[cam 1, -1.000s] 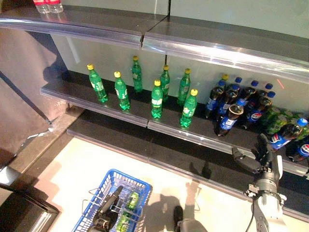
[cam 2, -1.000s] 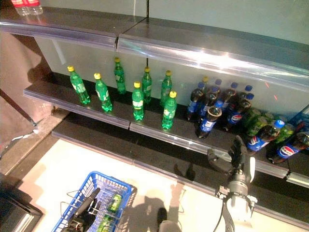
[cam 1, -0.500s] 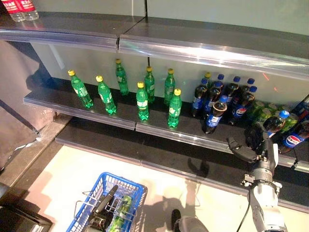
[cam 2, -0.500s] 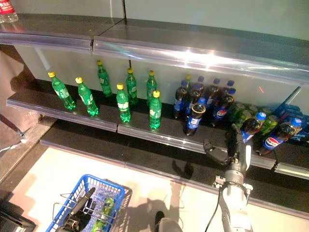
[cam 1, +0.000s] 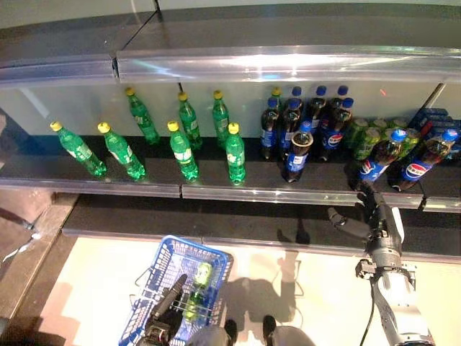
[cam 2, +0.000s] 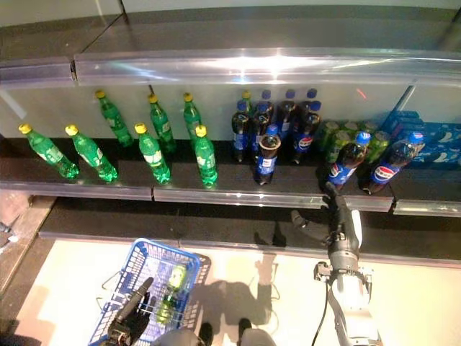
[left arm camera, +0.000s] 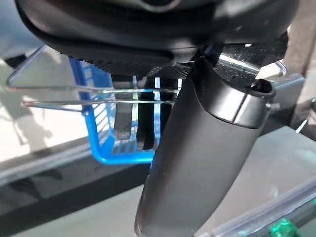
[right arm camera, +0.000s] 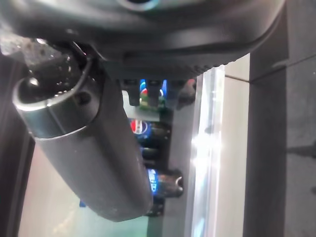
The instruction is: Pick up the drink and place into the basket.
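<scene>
Green bottles yellow-capped; dark cola bottles blue-capped; basket blue.

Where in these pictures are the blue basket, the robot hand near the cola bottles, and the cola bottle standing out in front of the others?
Blue basket (cam 1: 216,254): left eye view, on its far rim.
Right robot hand (cam 1: 376,222): left eye view, on its palm.
Front cola bottle (cam 1: 296,157): left eye view, on its blue label.

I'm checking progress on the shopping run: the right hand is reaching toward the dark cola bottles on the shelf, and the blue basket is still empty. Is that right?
Not quite: the blue basket is not empty. The left eye view shows a green bottle lying inside it. The rest holds: the right hand, open, reaches toward the dark cola bottles on the shelf.
</scene>
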You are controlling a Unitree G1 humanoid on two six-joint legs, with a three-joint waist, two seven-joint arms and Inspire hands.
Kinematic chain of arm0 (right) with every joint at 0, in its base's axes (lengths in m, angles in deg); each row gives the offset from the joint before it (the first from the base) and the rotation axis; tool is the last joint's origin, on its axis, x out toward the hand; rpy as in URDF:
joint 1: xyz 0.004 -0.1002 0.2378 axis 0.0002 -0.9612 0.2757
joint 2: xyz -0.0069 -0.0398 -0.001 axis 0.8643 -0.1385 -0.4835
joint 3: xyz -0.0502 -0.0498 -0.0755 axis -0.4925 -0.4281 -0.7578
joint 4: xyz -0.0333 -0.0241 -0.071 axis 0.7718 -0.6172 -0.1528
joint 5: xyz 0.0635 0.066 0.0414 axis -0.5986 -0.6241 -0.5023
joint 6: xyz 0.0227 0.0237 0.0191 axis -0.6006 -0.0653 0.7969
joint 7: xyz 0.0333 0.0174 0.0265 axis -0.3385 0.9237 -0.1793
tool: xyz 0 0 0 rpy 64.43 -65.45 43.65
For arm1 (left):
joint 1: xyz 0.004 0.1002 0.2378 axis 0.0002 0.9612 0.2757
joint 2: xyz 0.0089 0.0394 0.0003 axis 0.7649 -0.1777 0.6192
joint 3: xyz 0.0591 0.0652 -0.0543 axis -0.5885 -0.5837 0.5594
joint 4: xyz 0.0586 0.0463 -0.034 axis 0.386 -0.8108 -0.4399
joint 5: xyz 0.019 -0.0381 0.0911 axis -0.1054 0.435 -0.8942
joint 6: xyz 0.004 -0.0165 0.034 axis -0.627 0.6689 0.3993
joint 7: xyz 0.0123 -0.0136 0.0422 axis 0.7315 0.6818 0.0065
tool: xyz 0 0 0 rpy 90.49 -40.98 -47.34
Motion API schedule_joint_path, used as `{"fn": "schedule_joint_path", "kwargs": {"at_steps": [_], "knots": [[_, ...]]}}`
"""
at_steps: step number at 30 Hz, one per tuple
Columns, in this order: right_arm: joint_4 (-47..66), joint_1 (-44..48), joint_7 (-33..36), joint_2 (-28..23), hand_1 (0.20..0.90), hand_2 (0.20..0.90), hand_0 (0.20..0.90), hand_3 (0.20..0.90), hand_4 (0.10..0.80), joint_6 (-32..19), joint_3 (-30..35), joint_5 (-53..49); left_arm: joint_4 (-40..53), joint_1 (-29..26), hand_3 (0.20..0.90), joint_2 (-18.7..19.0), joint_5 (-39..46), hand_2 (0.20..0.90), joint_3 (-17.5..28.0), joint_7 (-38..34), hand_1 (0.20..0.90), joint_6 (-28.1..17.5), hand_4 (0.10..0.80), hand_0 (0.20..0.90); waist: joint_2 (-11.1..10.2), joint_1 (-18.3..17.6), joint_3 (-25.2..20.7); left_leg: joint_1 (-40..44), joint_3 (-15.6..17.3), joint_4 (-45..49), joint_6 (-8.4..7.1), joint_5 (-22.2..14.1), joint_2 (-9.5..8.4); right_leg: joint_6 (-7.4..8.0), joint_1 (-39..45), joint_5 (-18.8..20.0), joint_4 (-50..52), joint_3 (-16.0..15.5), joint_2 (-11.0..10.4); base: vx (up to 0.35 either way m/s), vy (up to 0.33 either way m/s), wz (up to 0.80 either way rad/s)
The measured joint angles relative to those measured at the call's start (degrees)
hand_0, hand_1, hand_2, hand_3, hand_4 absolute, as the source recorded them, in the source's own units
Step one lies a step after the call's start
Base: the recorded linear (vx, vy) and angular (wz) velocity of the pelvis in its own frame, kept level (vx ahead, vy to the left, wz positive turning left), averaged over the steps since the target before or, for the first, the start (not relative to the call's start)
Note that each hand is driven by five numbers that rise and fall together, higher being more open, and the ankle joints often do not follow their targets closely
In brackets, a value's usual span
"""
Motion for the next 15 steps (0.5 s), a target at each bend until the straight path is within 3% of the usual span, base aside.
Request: {"fn": "schedule_joint_path", "kwargs": {"at_steps": [1,2,3,5,8,10,13,15], "knots": [[0.00,-0.05,-0.09,-0.11,0.900,0.900,0.900,0.900,0.800,-0.02,0.09,-0.01,-0.03,-0.13,0.200,-0.01,0.01,0.300,0.00,0.01,0.300,0.00,0.100,0.300,0.49,-0.06,-0.11,0.14,-0.02,-0.59,0.01,0.01,0.56,0.24,0.03,-0.28,0.25,0.04,0.46,0.109,0.236,-0.12],[-0.26,-0.08,-0.19,0.05,0.900,0.900,0.900,0.900,0.800,-0.08,0.26,-0.02,-0.44,-0.57,0.200,0.10,0.05,0.300,0.18,0.02,0.300,0.00,0.100,0.300,0.82,0.26,0.25,1.03,0.56,-0.86,1.21,3.26,1.05,1.50,-0.08,-1.64,2.52,0.57,0.54,0.083,0.198,-0.13],[-0.35,-0.28,-0.23,0.17,0.900,0.900,0.900,0.900,0.800,-0.12,0.13,0.01,-0.65,-0.56,0.200,0.24,0.06,0.300,0.23,0.02,0.300,0.00,0.100,0.300,0.41,0.23,0.12,1.44,0.93,-0.97,1.37,3.14,0.65,1.91,-0.32,-2.41,3.47,0.57,0.06,0.072,0.210,-0.17],[-0.39,-0.34,-0.39,0.17,0.900,0.900,0.900,0.900,0.800,-0.42,-0.17,0.02,-0.78,-0.31,0.200,0.63,0.03,0.300,0.30,0.02,0.300,0.01,0.100,0.300,-0.48,0.18,-0.05,1.97,2.08,-1.20,3.14,2.75,-1.14,3.52,-2.06,-4.28,8.26,0.04,-2.30,0.070,0.162,-0.15],[-0.40,-0.39,-0.38,0.37,0.900,0.900,0.900,0.900,0.800,-0.56,-0.46,0.08,-0.85,-0.41,0.200,1.47,-0.39,0.300,0.35,-0.09,0.300,0.30,0.100,0.300,-0.59,0.21,0.21,2.34,2.73,-1.09,4.64,2.58,-1.80,3.93,-5.67,-4.51,15.59,-0.10,-3.40,0.069,0.048,-0.07],[-0.40,-0.04,-0.34,0.35,0.900,0.900,0.900,0.900,0.800,-0.59,-0.46,0.07,-0.81,-0.46,0.200,2.56,-0.43,0.300,0.30,-0.35,0.300,0.30,0.100,0.300,-1.08,0.66,0.50,2.79,2.73,-1.18,5.01,2.31,-1.64,4.12,-6.58,-4.83,15.67,-1.66,-5.30,0.079,-0.083,-0.07],[-0.41,0.63,-0.25,0.35,0.900,0.900,0.900,0.900,0.800,-0.79,-0.46,0.05,-0.79,-0.72,0.200,3.93,-0.30,0.300,0.33,-0.45,0.300,0.03,0.100,0.300,-1.88,1.30,0.94,2.44,2.64,-1.76,4.66,2.54,-1.33,4.71,-7.44,-4.49,9.56,-1.40,-5.87,0.025,-0.121,-0.07],[-0.46,1.16,0.14,0.33,0.900,0.900,0.900,0.900,0.800,-1.31,-0.71,-0.03,-0.80,-0.82,0.200,4.92,-0.03,0.300,0.13,-0.45,0.300,-0.55,0.100,0.300,-2.56,1.25,1.37,1.52,2.17,-2.17,4.61,2.38,-1.23,6.63,-10.51,-2.52,6.81,-1.23,-5.44,0.081,-0.190,0.07]]}}
